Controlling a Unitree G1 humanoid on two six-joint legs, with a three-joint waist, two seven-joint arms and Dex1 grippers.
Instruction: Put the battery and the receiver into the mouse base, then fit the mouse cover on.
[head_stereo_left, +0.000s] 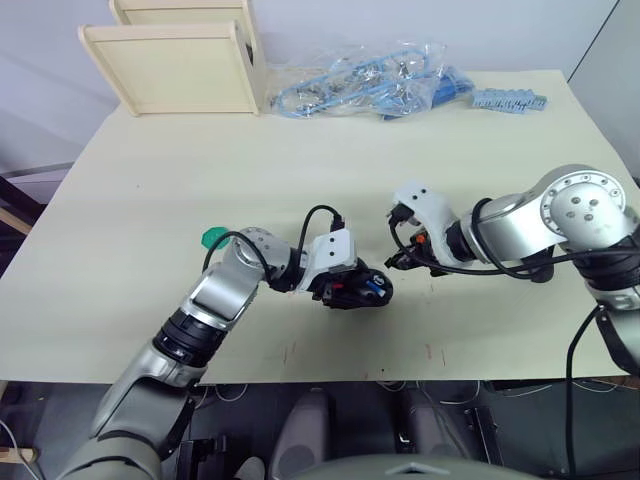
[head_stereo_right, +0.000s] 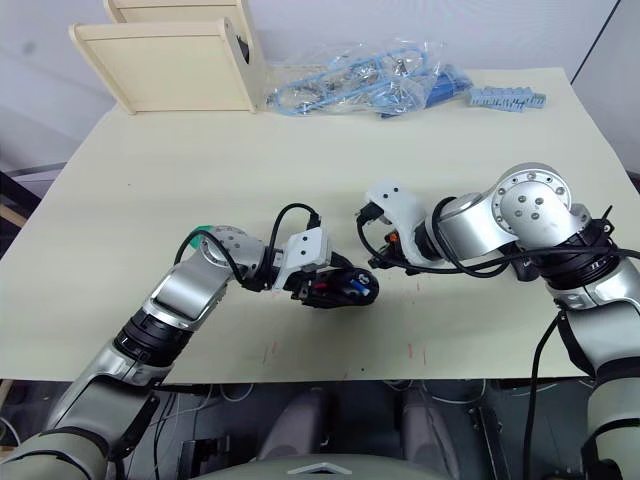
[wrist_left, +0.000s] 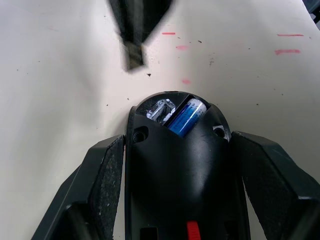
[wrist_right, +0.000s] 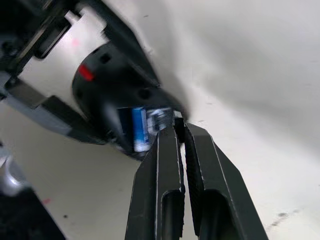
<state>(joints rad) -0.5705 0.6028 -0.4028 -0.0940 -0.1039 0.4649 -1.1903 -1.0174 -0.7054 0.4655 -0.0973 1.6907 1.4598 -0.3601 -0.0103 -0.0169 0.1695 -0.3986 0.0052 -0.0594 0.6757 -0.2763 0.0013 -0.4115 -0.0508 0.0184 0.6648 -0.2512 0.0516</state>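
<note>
The left pincer (wrist_left: 172, 165) clamps the base (wrist_left: 175, 170) steady, battery (wrist_left: 186, 116) seated inside; the right pincer (wrist_right: 181, 131), pressed together, pinches something tiny at the compartment, likely the receiver.

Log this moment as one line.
left gripper: holds mouse base | battery: seated | right gripper: shut at compartment

Pale table (head_stereo_left: 150, 200) — wooden boxes (head_stereo_left: 185, 60) behind — white wall (head_stereo_left: 60, 90).
</note>
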